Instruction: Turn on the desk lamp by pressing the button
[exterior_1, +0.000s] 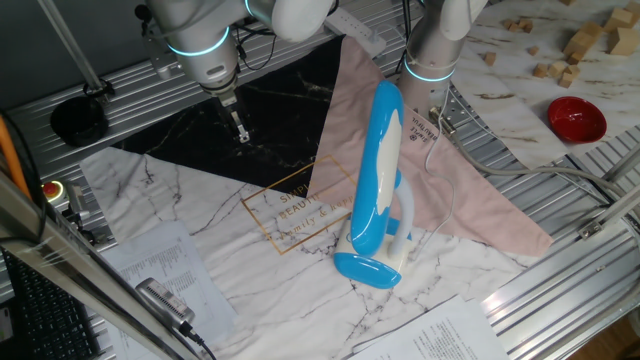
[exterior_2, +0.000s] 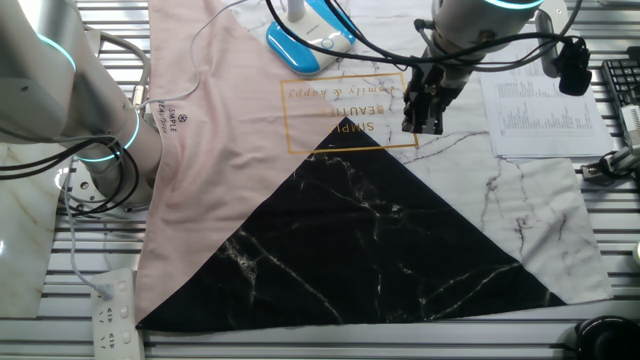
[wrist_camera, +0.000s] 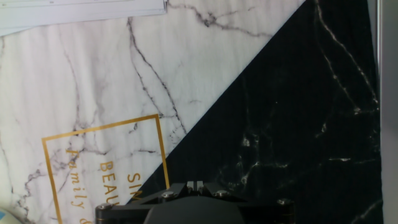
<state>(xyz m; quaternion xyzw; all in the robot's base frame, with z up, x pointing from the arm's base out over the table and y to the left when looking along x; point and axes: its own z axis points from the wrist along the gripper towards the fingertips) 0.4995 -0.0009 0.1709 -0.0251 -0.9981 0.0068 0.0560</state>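
Observation:
The desk lamp (exterior_1: 375, 170) stands on the marbled mat, with a long blue and white head, a white neck and an oval blue base (exterior_1: 368, 268). Its base also shows at the top of the other fixed view (exterior_2: 305, 40). I cannot make out its button. My gripper (exterior_1: 240, 128) hangs over the edge where the black and white marble patterns meet, well to the left of the lamp and apart from it. In the hand view the fingertips (wrist_camera: 194, 185) touch each other, shut and empty. The other fixed view shows the gripper (exterior_2: 422, 112) near the gold-lettered frame.
A pink cloth (exterior_1: 400, 170) lies under and behind the lamp. A second arm (exterior_1: 435, 40) stands behind the lamp. A red bowl (exterior_1: 576, 118) and wooden blocks (exterior_1: 570, 50) are at the far right. Printed papers (exterior_1: 160, 270) lie at the front left. A power strip (exterior_2: 112, 305) lies beside the mat.

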